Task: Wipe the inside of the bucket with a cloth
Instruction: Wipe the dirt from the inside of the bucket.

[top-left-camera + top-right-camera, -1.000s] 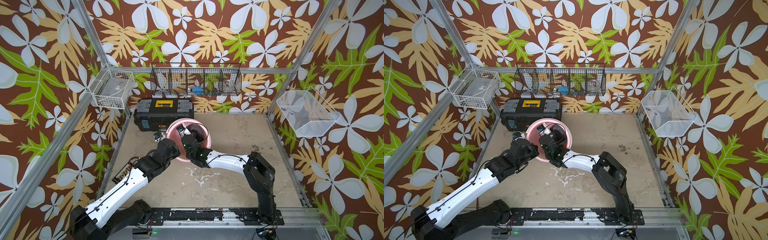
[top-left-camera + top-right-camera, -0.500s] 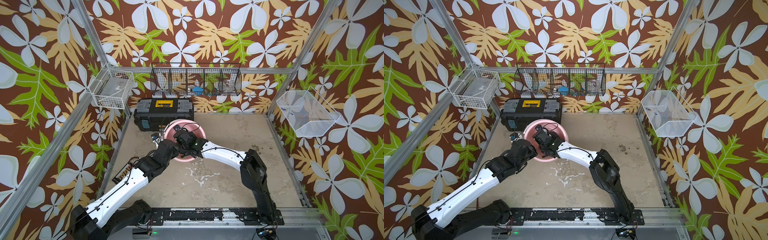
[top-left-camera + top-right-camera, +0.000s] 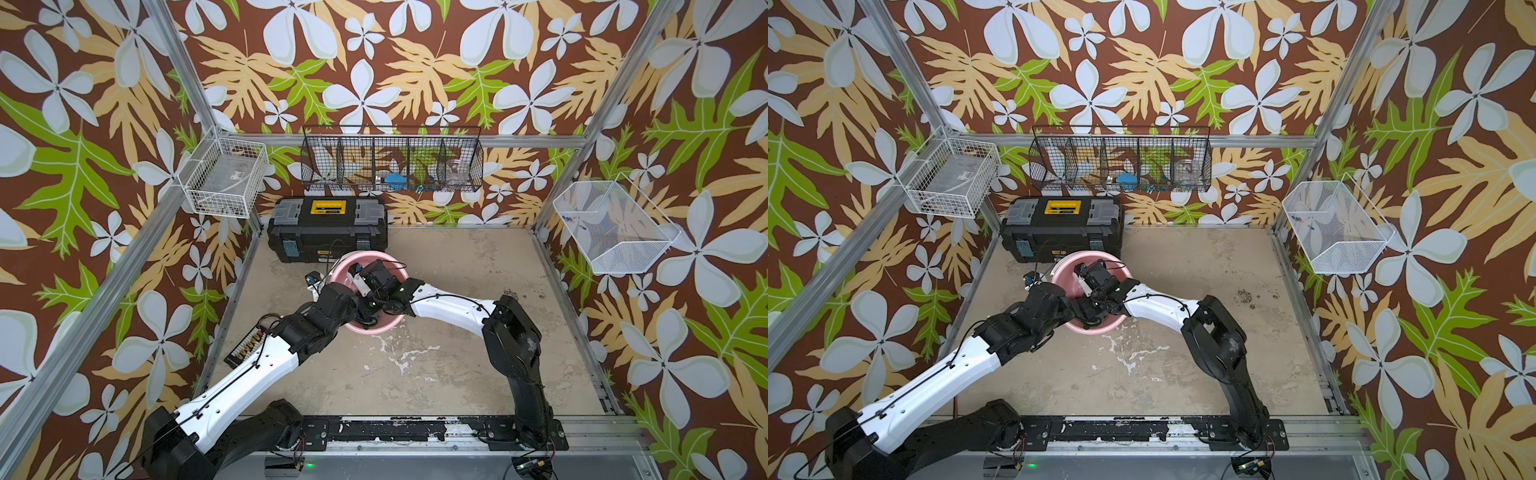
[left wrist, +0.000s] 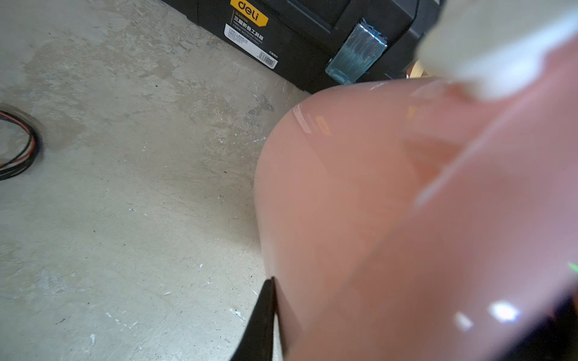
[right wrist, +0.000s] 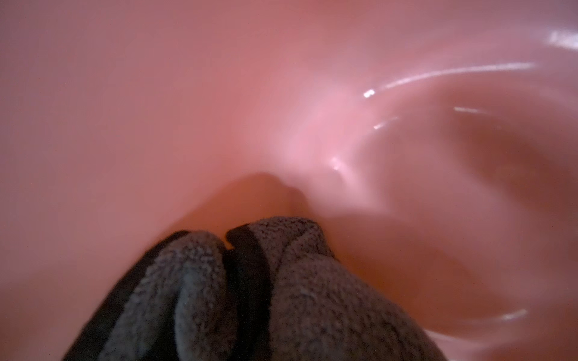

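Note:
The pink bucket (image 3: 376,329) stands on the floor in front of the toolbox, seen in both top views (image 3: 1097,330). My left gripper (image 3: 360,311) is shut on its near-left rim. In the left wrist view one black finger (image 4: 261,322) lies against the bucket's outer wall (image 4: 359,203), and the other finger is hidden. My right gripper (image 5: 237,281) reaches down inside the bucket, shut on the bunched dark grey cloth (image 5: 306,281). The cloth covers the fingers and presses against the pink inner wall (image 5: 187,109). In the top views the right wrist (image 3: 380,276) hides the cloth.
A black toolbox (image 3: 328,232) with a yellow handle stands right behind the bucket, against the back wall. Wire baskets hang on the left wall (image 3: 224,176), the back wall (image 3: 392,164) and the right wall (image 3: 611,226). Loose cables (image 4: 18,147) lie on the floor left of the bucket.
My right gripper has swept the cloth from the bucket's far side to its near-left side. The left arm and the bucket have hardly moved.

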Motion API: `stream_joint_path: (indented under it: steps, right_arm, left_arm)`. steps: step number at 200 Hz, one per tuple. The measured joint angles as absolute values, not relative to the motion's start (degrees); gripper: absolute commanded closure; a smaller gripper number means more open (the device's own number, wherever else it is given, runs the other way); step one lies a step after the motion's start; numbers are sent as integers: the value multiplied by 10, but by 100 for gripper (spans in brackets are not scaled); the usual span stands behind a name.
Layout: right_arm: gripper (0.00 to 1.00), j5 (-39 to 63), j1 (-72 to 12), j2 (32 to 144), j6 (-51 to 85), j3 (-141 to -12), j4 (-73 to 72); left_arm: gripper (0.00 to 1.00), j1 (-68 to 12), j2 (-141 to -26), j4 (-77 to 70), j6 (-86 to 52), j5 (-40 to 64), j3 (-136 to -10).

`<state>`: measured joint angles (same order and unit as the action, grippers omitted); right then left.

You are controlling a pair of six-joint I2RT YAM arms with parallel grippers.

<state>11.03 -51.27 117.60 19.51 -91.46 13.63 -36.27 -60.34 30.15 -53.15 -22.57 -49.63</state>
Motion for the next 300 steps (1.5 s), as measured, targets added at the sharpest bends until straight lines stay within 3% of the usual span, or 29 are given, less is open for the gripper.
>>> stream_joint_path:
  steps: [74, 149, 209, 240, 300]
  right_arm:
    - [100, 141, -512, 1124, 257, -864, 11]
    - [100, 3, -518, 1114, 281, -855, -60]
    - [100, -135, -526, 1203, 297, -949, -33]
    - [100, -207, -537, 1197, 314, -915, -48]
    - [100, -224, -543, 1244, 303, -996, 1]
  left_arm:
    - [100, -352, -617, 295, -580, -220, -499]
    - [100, -351, -611, 240, -606, -193, -486]
    - [100, -349, -599, 214, -633, -188, -472]
    - [100, -349, -588, 219, -626, -170, -462]
    - [100, -349, -586, 219, -640, -182, -462]
